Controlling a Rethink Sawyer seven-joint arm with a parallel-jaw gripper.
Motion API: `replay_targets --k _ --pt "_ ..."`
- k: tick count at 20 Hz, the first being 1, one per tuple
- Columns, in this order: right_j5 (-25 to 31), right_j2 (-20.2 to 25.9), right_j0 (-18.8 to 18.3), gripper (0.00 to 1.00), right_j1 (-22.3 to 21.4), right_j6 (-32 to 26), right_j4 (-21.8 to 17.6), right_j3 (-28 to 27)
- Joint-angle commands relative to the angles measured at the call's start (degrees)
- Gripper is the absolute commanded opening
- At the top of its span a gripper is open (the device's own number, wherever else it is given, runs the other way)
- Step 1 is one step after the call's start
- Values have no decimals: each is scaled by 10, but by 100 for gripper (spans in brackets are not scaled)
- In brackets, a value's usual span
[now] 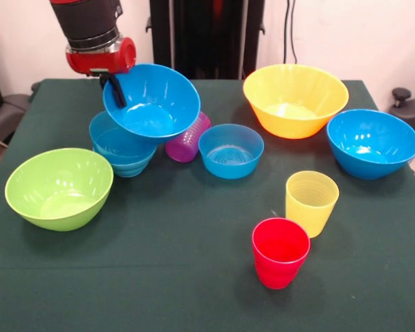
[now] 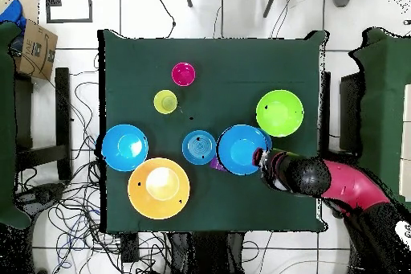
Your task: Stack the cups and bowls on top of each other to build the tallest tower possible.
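my gripper (image 1: 115, 88) is clamped on a big blue bowl's (image 1: 152, 104) rim, holding it tilted. a small bowl stack (image 1: 122, 150) sits just below.

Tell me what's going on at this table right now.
The end effector grips the rim of a large blue bowl, holding it tilted above a short stack of smaller blue bowls. A purple cup lies on its side behind. The green bowl, yellow bowl, red cup and yellow cup stand apart, unstacked.
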Motion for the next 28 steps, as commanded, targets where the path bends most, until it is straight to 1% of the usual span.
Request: replay_targets --k 1,15,18,23,25,28 --pt "-40 -19 16 0 20 -14 -52 16" --pt "-15 -3 -11 0 22 -50 -49 4" --pt "-8 1 -18 0 17 -55 -45 7" --pt "20 13 -32 0 11 -78 -35 -4" --pt "25 16 -34 0 15 -81 -34 -10" --pt "17 14 -32 0 25 -75 -36 -13"
